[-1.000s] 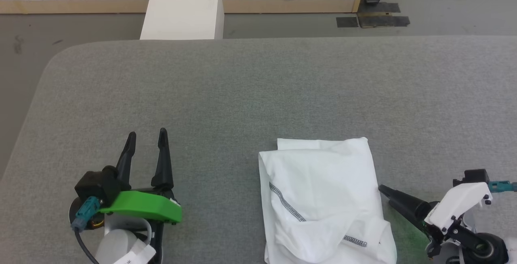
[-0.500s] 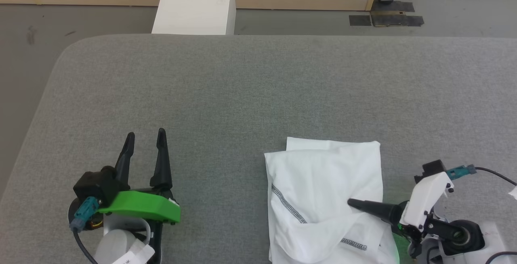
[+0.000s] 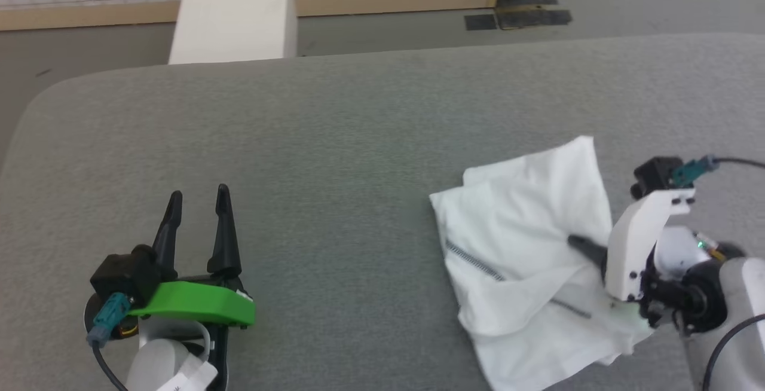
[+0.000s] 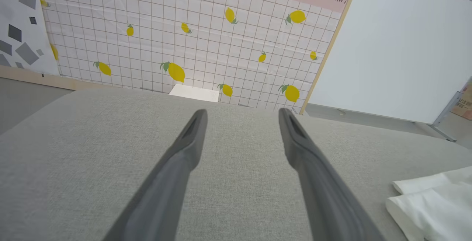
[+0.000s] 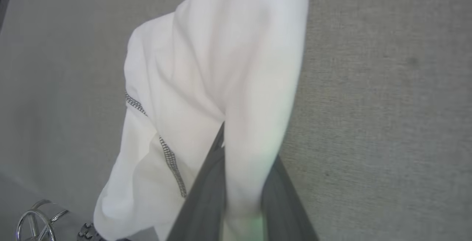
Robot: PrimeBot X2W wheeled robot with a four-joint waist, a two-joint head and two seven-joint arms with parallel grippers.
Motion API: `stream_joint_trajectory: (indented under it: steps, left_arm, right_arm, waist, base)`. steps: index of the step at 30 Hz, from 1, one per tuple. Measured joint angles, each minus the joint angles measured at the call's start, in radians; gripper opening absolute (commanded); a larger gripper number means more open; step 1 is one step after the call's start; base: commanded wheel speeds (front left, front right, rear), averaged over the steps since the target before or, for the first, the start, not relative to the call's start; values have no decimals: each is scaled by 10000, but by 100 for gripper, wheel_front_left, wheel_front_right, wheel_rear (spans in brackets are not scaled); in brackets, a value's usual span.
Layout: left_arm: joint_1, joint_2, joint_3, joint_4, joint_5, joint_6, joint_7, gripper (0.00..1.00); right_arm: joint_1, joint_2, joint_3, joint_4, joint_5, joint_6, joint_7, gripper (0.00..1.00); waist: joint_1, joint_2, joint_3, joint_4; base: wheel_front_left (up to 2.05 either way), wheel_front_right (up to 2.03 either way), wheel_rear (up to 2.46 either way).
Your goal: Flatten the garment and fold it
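Grey padded table (image 3: 358, 140), garment (image 3: 526, 229) bunched at its right — just seized.
Right gripper (image 3: 577, 243) has slid in and pinched a fold; left gripper (image 3: 199, 192) idles spread — flattening can likely begin.

The garment (image 3: 526, 217) is lying lower right on the worktop (image 3: 334, 140), right end effector (image 3: 574, 241) on its right side; left end effector (image 3: 199, 194) is sitting lower left; box (image 3: 233, 14) is standing behind, upper left.
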Motion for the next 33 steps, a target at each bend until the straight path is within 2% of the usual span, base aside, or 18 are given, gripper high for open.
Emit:
stream_joint_trajectory:
  steps: [4, 8, 13, 14, 16, 25, 31, 32, 33]
  left_arm:
    - [-150, -2, -33, -217, 56, -73, 0, 100]
    - [-484, 4, -180, -412, 171, -98, 0, 100]
    - [-915, 130, -474, -631, 479, -169, 0, 100]
    - [-1102, 259, -587, -690, 508, -169, 0, 100]
    - [-1314, 443, -686, -744, 543, -171, 0, 100]
    - [-1835, 1016, -972, -909, 583, -174, 65, 100]
    - [-1919, 1227, -941, -1093, 581, -174, 190, 100]
    - [-1918, 1241, -941, -1103, 581, -174, 190, 100]
    - [-1918, 1256, -943, -1118, 581, -173, 192, 100]
  right_arm:
    - [-618, -834, 355, -100, -972, 0, -94, 0]
    - [-1172, -1358, 393, 148, -1615, 0, -441, 0]
    - [-2044, -1703, 351, 846, -2328, 0, -1225, 0]
    - [-2389, -2036, 562, 1110, -2857, 0, -1599, 0]
    - [-2800, -2282, 531, 1465, -3290, 2, -2033, 0]
    - [-4175, -2717, -401, 3087, -4939, 4, -3521, 0]
    - [-4882, -2571, -1522, 3745, -5954, 4, -4330, 0]
    - [-4941, -2481, -1708, 3879, -6094, 4, -4406, 13]
    - [-4983, -2405, -1871, 4000, -6240, 4, -4466, 44]
  waist:
    - [0, 0, 178, -624]
    - [0, 0, 451, -1222]
    - [0, 0, 1033, -1905]
    - [1, 0, 1328, -2096]
    - [1, 0, 1678, -2277]
    - [1, 0, 3085, -2680]
    - [1, 0, 3705, -2526]
    - [1, 0, 3757, -2454]
    - [1, 0, 3794, -2375]
  base:
    - [0, 0, 0]
    - [0, 0, 0]
    - [0, 0, 0]
    - [0, 0, 0]
    - [0, 0, 0]
    - [0, 0, 0]
    - [0, 0, 0]
    - [0, 0, 0]
    - [0, 0, 0]
